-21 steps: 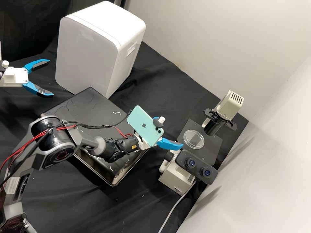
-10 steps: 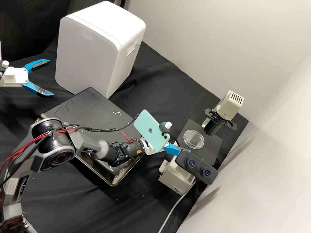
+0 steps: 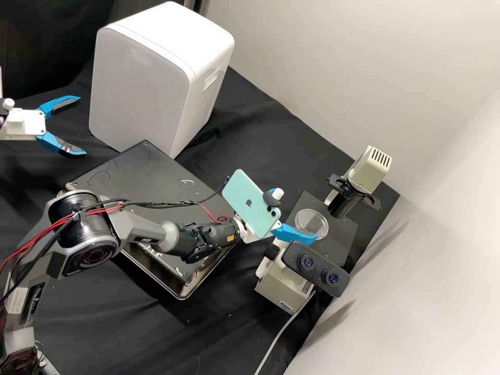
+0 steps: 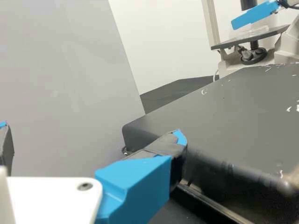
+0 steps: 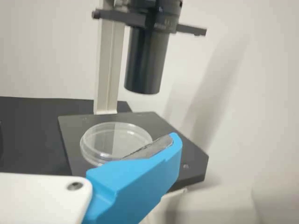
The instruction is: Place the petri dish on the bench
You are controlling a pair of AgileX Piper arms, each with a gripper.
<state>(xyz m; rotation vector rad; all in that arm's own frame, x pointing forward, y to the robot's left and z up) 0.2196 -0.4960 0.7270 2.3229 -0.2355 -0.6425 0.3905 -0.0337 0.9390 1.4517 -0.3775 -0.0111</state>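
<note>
On the microscope stage (image 3: 341, 237), high view, the petri dish (image 3: 311, 223) lies flat, your right gripper (image 3: 298, 233) at its near rim, jaws spread; the left gripper (image 3: 78, 125) hangs spread by the white box (image 3: 156, 78). Left wrist view: its finger (image 4: 135, 179) is near the black tray's (image 4: 233, 107) corner. Right wrist view: straddle the dish evenly, close gently, lift level

The high camera is looking forward and down over the bench (image 3: 260, 130). The left wrist camera is facing across the tray (image 4: 233, 107) toward the far microscope (image 4: 250, 51), which all views are sharing; the right one is sitting close at its stage (image 5: 192, 157).
</note>
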